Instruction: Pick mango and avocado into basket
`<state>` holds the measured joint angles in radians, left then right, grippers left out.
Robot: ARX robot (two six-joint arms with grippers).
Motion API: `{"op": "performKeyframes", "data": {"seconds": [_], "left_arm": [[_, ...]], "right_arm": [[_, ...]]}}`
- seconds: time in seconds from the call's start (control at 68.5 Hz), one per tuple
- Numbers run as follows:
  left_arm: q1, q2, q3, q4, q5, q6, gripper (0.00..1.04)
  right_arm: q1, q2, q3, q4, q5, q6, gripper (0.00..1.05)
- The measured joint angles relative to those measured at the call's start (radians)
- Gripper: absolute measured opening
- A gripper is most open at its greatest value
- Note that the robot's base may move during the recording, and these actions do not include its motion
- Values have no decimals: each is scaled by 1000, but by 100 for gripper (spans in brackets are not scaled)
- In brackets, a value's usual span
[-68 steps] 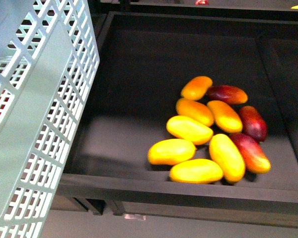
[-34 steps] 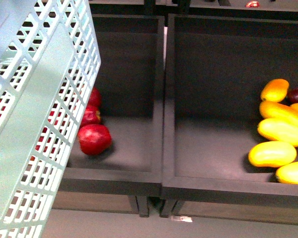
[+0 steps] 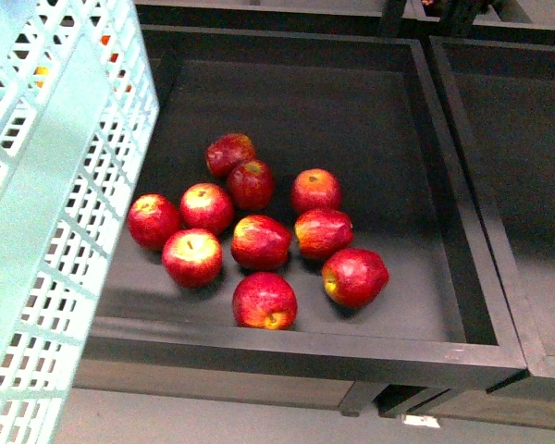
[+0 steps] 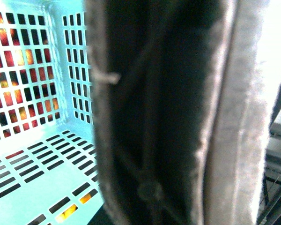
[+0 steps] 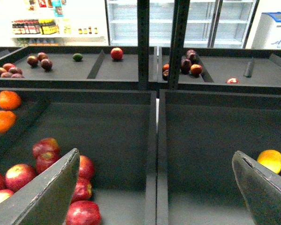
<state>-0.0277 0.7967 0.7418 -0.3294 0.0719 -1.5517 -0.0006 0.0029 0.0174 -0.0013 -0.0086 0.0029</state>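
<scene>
Zero fruit showing in the basket (image 4: pixel 37 187) yet; right gripper (image 5: pixel 155 157) is hanging spread and empty, needing to reach the mango (image 5: pixel 270 160) next.

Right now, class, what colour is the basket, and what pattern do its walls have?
The basket is light teal, with walls of slotted lattice openings. It shows best in the left wrist view.

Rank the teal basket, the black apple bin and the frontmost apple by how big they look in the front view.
1. Black bin
2. Teal basket, cropped by the frame and nearest the camera, so unsure
3. Frontmost apple
</scene>
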Motion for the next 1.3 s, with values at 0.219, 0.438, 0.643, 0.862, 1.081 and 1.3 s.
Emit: {"op": "performKeyframes", "data": {"seconds": [0.219,0.438,0.643,0.862,1.081,1.3], "left_arm": [[-53,103,80,-94,167,334,14],[-280,363,206,40,99,562,14],[-473,565,353,56,146,585,14],[-647,657,395,32,245,587,14],[-659,657,395,32,229,606,14],[-659,657,395,32,231,610,14]], "right_arm": [[0,0,0,0,8,0,96],[0,0,0,0,8,0,96],[0,0,0,0,8,0,96],[0,0,0,0,8,0,96],[0,0,0,0,8,0,96],[0,0,0,0,8,0,96]]}}
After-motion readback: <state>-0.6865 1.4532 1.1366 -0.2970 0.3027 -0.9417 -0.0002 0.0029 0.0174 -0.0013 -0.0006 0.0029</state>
